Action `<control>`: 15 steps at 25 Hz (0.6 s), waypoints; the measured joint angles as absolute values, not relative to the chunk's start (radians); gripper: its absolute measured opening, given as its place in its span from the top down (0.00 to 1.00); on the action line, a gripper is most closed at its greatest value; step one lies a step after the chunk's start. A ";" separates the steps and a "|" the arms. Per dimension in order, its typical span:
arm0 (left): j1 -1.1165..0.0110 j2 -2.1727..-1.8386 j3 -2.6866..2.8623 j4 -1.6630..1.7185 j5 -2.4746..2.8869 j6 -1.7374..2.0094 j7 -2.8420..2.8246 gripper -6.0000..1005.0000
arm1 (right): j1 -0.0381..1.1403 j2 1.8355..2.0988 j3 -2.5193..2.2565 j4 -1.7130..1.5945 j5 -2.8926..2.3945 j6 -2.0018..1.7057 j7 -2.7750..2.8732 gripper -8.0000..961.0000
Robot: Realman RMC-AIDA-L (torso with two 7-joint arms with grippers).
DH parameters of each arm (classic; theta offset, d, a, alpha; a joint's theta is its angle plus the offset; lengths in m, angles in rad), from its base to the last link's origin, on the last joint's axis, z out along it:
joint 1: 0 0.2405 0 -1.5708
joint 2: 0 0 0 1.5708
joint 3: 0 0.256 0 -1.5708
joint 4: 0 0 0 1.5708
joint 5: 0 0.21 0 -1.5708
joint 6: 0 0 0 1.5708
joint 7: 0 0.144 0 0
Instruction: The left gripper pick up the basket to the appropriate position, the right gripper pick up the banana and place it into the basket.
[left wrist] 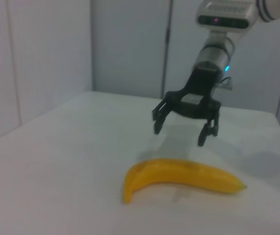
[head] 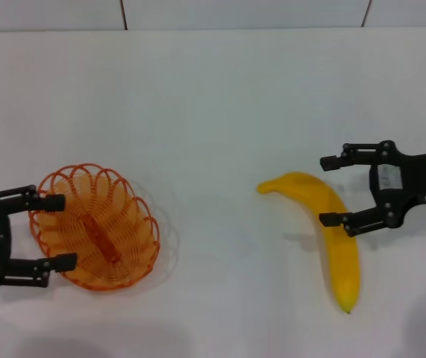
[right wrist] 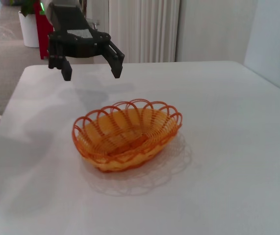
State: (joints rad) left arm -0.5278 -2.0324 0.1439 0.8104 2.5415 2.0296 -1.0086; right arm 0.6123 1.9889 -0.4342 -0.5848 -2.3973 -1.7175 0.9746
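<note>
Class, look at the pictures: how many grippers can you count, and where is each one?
2. The left gripper hangs open at the basket's left rim; the right gripper hangs open above the banana.

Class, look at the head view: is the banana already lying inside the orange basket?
No. The banana lies on the table apart from the basket, which holds nothing.

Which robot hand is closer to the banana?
The right tool. It hangs open just above the banana, one finger over it. The left tool, also open, is far off across the table, at the basket.
</note>
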 joint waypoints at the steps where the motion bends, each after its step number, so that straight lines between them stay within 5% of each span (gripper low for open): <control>1: -0.536 -2.032 0.144 0.797 2.549 2.024 -0.999 0.11 | 0.615 1.991 -0.434 -0.576 -2.397 -1.707 0.970 0.07; 15: -0.555 -2.032 0.141 0.780 2.580 2.014 -1.004 0.12 | 0.621 1.995 -0.434 -0.551 -2.397 -1.673 0.953 0.07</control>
State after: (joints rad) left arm -0.5549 -2.0320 0.1414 0.7805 2.5804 2.0142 -1.0042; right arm 0.6213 1.9955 -0.4341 -0.5506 -2.3966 -1.6734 0.9528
